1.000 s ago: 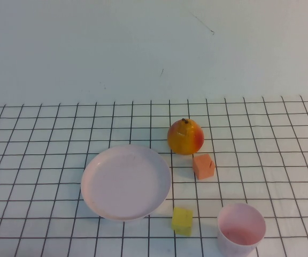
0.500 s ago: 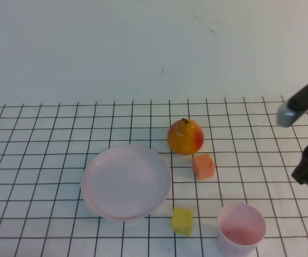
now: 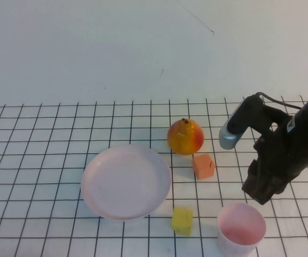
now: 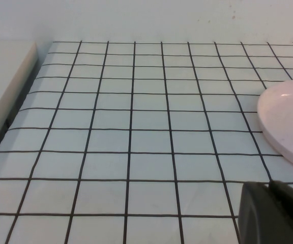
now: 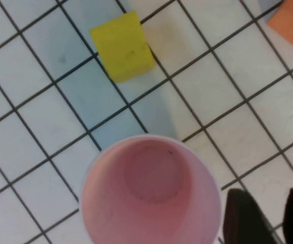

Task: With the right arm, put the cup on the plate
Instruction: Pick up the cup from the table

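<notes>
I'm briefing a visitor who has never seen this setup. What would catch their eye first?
Probably the dark right arm reaching in from the right, its end effector hanging just above the far rim of the pink cup at the near right. Next, the bright pear at mid-table, with the wide pink plate to its near left. The left end effector sits parked over bare grid cloth left of the plate.

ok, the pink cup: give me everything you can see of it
The small pale pink plastic cup is round, handleless, slightly tapered, and stands upright and empty on the gridded white tabletop at the near right. The yellow foam cube sits apart to its left, and the round pale pink plastic plate lies farther left. The right gripper hovers just above its far rim, fingers parted, touching nothing. The right wrist view looks straight into its bare interior.
</notes>
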You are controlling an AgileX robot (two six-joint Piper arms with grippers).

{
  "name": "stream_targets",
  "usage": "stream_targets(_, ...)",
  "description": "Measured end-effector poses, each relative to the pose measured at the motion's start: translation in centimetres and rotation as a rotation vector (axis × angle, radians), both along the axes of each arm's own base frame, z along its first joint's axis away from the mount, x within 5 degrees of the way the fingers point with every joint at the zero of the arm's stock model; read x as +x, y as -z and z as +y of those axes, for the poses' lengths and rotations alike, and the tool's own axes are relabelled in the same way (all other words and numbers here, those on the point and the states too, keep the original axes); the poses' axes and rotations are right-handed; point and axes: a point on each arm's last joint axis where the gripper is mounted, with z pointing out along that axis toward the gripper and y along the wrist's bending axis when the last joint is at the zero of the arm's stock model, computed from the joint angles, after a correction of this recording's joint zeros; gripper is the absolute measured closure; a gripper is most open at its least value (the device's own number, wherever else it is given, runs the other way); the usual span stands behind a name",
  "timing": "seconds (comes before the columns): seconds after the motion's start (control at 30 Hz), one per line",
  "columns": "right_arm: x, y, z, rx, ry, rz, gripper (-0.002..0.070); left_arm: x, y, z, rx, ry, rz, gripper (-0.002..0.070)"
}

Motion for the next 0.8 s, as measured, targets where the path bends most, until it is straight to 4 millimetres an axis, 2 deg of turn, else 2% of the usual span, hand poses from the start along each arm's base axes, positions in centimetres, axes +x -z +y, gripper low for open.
stream_targets(0.1, 0.1, 0.9, 0.3, -0.005, -0.005, 0.046, 0.0369, 0.0, 0.0, 0.0, 0.0, 0.0, 0.0, 0.0678)
stream_targets(0.17, 0.3, 1.6, 0.4, -0.014, -0.008, 0.067, 0.0318, 0.0, 0.0, 0.0, 0.0, 0.0, 0.0, 0.0678)
stream_targets(0.27, 0.7, 2.9, 0.6, -0.032, -0.01, 0.102, 0.0287, 0.0, 0.0, 0.0, 0.0, 0.0, 0.0, 0.0678)
stream_targets(0.4, 1.2, 4.9, 0.9, -0.059, -0.01, 0.156, 0.0288, 0.0, 0.0, 0.0, 0.0, 0.0, 0.0, 0.0678)
stream_targets(0.5, 1.5, 6.4, 1.0, -0.081, -0.01, 0.196, 0.0337, 0.0, 0.0, 0.0, 0.0, 0.0, 0.0, 0.0678)
stream_targets(0.6, 1.6, 7.0, 1.1, -0.084, -0.007, 0.217, 0.0493, 0.0, 0.0, 0.0, 0.0, 0.0, 0.0, 0.0678)
stream_targets(0.7, 1.8, 6.5, 1.5, -0.057, 0.001, 0.216, 0.0621, 0.0, 0.0, 0.0, 0.0, 0.0, 0.0, 0.0678)
stream_targets(0.8, 2.4, 5.5, 2.1, -0.031, -0.003, 0.182, 0.0654, 0.0, 0.0, 0.0, 0.0, 0.0, 0.0, 0.0678)
